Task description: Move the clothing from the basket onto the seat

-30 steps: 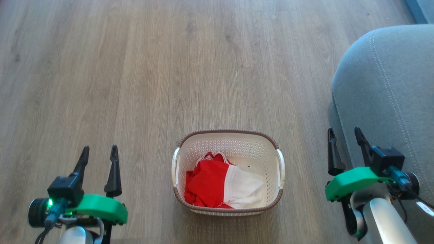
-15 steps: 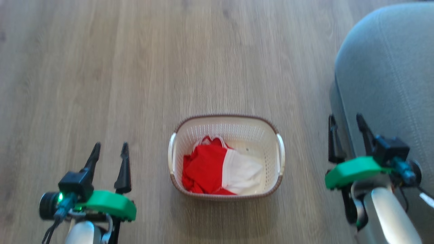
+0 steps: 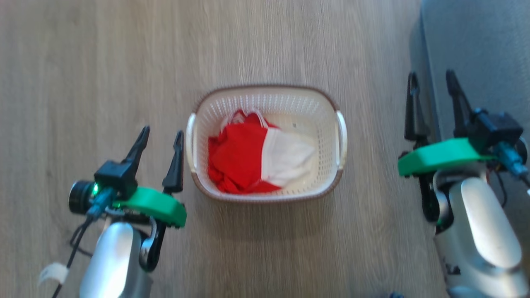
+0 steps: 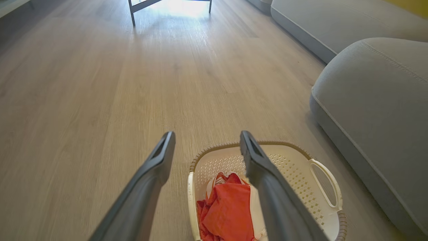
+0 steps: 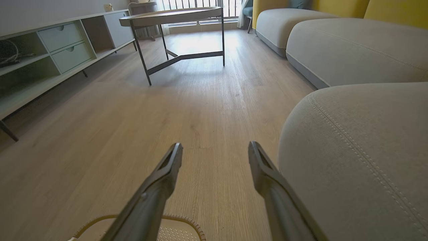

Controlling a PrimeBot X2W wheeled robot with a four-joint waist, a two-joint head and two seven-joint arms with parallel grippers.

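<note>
Left gripper and right gripper stood spread, empty, flanking the basket; inside it was a tiny dark spot.

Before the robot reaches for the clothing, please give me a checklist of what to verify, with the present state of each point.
1. The left claw open, holding nothing: ok.
2. The right claw open, holding nothing: ok.
3. The red and white fabric garment inside the cream perforated plastic basket: ok.
4. A claw above the garment: not ok; left claw is beside the basket, over the wooden floor.
5. The grey upholstered seat cushion next to the right claw: ok.
6. Garment free of the basket holes: cannot tell.
</note>
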